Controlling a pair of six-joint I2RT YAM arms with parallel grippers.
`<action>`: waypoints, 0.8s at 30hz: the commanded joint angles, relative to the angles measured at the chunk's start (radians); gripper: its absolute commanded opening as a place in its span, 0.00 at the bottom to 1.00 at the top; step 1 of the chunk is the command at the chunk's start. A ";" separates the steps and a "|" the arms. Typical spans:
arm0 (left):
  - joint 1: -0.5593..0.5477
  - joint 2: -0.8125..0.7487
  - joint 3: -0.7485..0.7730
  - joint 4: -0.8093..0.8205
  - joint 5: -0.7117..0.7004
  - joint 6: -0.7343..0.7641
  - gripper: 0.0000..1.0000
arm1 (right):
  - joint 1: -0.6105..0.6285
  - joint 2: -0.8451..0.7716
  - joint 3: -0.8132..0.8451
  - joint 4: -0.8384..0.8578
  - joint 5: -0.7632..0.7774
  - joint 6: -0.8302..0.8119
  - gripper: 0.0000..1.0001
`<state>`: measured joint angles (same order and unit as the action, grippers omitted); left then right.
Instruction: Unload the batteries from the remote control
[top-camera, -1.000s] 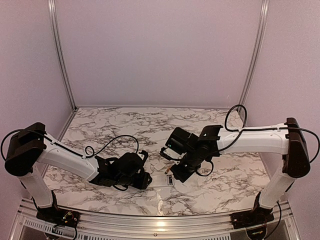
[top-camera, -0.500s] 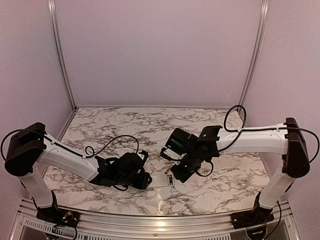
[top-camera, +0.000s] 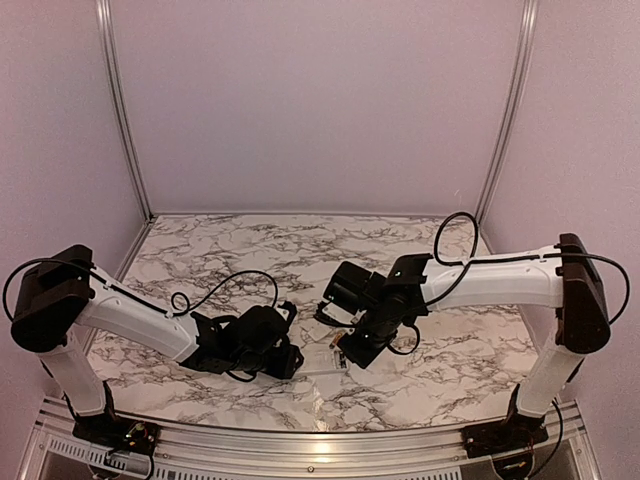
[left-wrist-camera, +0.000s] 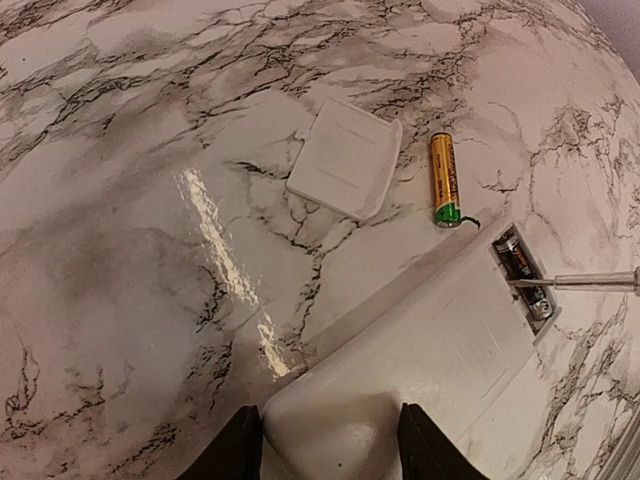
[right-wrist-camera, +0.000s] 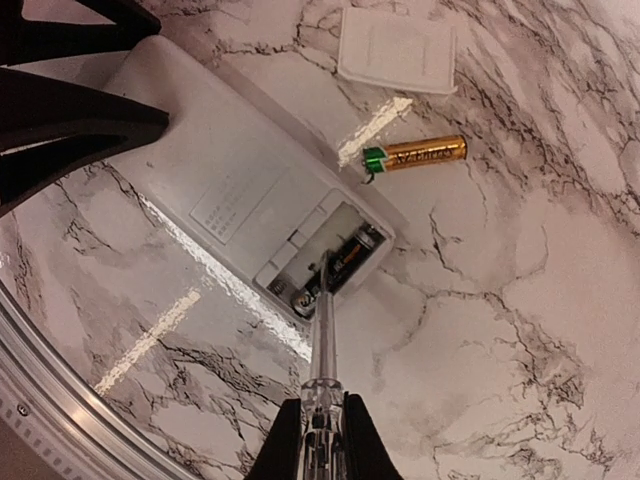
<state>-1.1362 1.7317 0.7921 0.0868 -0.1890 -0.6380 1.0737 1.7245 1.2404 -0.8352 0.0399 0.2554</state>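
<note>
The right arm (top-camera: 490, 283) has edged left, its right gripper (right-wrist-camera: 316, 440) clamped on a thin stick (right-wrist-camera: 322, 340). The left gripper (left-wrist-camera: 332, 430) pinches the flat white remote control (right-wrist-camera: 230, 190), lying back-up on the table (left-wrist-camera: 150, 150). A dark battery (right-wrist-camera: 347, 260) sits in its open bay, and a gold battery (right-wrist-camera: 415, 155) lies loose beside it.

Remote control (left-wrist-camera: 430, 340) flat on the desk (left-wrist-camera: 150, 220), one end gripped between my left claw's (left-wrist-camera: 330, 442) fingers, open compartment at the opposite end. Seated battery (left-wrist-camera: 517, 262) lies in that compartment; the stick (right-wrist-camera: 322, 330) held in my right claw (right-wrist-camera: 320, 440) reaches in, tip at it. Loose battery (left-wrist-camera: 446, 180) on the desk just beside the compartment end, between remote control and back panel (left-wrist-camera: 345, 158), near both.
</note>
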 joint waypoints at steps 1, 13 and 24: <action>-0.008 0.040 0.006 -0.068 0.005 0.030 0.49 | 0.006 0.016 0.041 -0.121 0.063 -0.014 0.00; -0.008 0.039 0.006 -0.068 0.003 0.029 0.48 | 0.006 0.006 0.107 -0.156 0.049 -0.025 0.00; -0.008 0.036 0.005 -0.070 0.003 0.029 0.48 | 0.007 0.050 0.087 -0.131 0.035 -0.041 0.00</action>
<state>-1.1362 1.7367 0.7952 0.0845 -0.1921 -0.6228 1.0775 1.7412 1.3140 -0.9466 0.0669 0.2298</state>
